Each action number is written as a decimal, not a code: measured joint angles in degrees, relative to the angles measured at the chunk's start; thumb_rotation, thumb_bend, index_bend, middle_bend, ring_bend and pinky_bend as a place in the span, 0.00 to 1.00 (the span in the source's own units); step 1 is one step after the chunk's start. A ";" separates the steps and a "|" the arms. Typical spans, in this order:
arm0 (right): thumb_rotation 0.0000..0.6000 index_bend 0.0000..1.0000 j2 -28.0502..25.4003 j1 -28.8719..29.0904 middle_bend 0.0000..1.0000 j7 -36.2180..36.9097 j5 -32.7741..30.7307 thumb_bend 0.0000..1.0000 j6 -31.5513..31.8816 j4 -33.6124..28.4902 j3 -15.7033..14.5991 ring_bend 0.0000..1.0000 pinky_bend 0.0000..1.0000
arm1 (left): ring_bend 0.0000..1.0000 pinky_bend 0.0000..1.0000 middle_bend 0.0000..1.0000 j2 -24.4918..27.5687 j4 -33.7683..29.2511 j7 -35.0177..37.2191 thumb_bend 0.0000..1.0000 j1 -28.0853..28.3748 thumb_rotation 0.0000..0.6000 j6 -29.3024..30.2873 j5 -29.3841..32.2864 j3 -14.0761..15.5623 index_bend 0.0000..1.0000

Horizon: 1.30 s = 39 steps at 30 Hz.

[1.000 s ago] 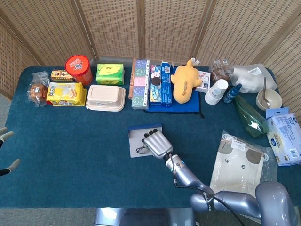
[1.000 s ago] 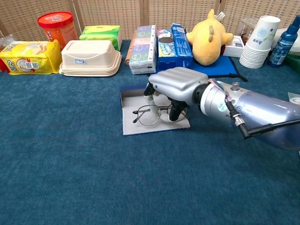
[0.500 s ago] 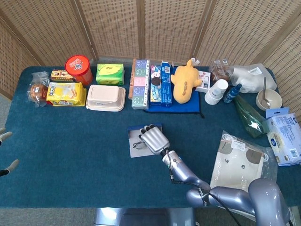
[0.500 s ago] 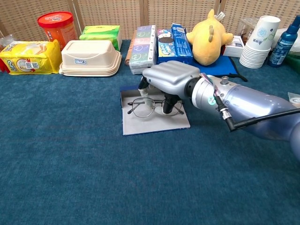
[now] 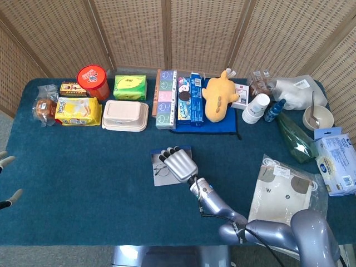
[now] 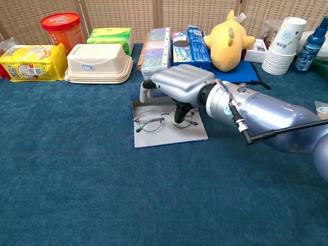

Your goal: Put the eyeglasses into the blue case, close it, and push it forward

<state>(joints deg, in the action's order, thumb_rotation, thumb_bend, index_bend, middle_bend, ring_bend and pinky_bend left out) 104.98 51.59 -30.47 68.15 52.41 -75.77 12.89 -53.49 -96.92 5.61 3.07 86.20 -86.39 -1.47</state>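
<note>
Yellow plush toy (image 5: 218,97) lies on a blue cloth (image 5: 207,123) at the back of the table. Left of the plush: snack boxes (image 5: 177,99) lying flat, then a beige lidded container (image 5: 125,115), a green pack (image 5: 130,87) behind it, a red-lidded can (image 5: 93,81), a yellow snack bag (image 5: 79,110). Right of the plush: stacked paper cups (image 5: 255,108), a blue bottle (image 5: 274,110), a bowl with a spoon (image 5: 317,117). Front-right of the plush, well apart, a clear bag holding a beige item (image 5: 285,194).

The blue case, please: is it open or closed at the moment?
Open. The blue case lies flat with its grey lining exposed; the eyeglasses rest on it beneath the right robot hand.
</note>
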 measured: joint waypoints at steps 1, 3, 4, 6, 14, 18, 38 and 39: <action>1.00 0.18 -0.05 0.02 0.24 -0.01 -0.02 0.32 0.06 -0.14 0.01 0.22 0.34 | 0.07 0.07 0.12 0.04 -0.07 -0.01 0.21 -0.01 0.90 0.12 -0.15 0.00 0.17; 1.00 0.14 -0.34 0.07 0.22 -0.17 -0.13 0.32 0.21 -0.58 0.04 0.21 0.34 | 0.07 0.07 0.12 0.22 -0.30 0.01 0.21 -0.16 0.90 0.65 -0.47 0.01 0.17; 1.00 0.11 -0.46 0.09 0.20 -0.29 -0.22 0.32 0.25 -0.74 0.04 0.19 0.33 | 0.07 0.07 0.12 0.31 -0.40 0.04 0.21 -0.26 0.91 0.86 -0.57 0.01 0.17; 1.00 0.05 -0.65 0.18 0.17 -0.66 -0.47 0.32 0.29 -0.99 0.00 0.17 0.31 | 0.07 0.07 0.12 0.54 -0.58 0.16 0.21 -0.41 0.90 1.05 -0.64 0.02 0.17; 1.00 0.00 0.19 1.01 0.04 -1.54 -1.63 0.32 -0.47 0.27 -0.21 0.04 0.23 | 0.07 0.07 0.12 1.06 -0.94 0.02 0.21 -0.57 0.91 1.35 -0.88 0.02 0.17; 1.00 0.00 0.81 1.22 0.03 -1.85 -2.13 0.31 -0.84 1.29 -0.73 0.02 0.21 | 0.07 0.07 0.12 1.28 -0.94 0.18 0.21 -0.76 0.91 1.44 -0.69 0.04 0.17; 1.00 0.00 2.82 3.29 0.01 1.82 -2.07 0.31 -3.69 9.35 -0.24 0.01 0.20 | 0.07 0.06 0.12 0.96 -0.23 0.90 0.21 -0.80 0.90 1.33 -0.62 -0.09 0.16; 1.00 0.00 2.89 3.40 0.01 2.07 -2.09 0.31 -3.85 9.81 -0.16 0.01 0.20 | 0.07 0.06 0.12 0.93 -0.21 0.88 0.21 -0.75 0.90 1.24 -0.62 -0.09 0.16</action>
<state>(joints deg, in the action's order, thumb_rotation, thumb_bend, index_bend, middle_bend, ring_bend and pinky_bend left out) 107.87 54.98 -28.39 66.06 48.56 -65.96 12.73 -52.56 -97.13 6.50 2.31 87.44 -87.01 -1.56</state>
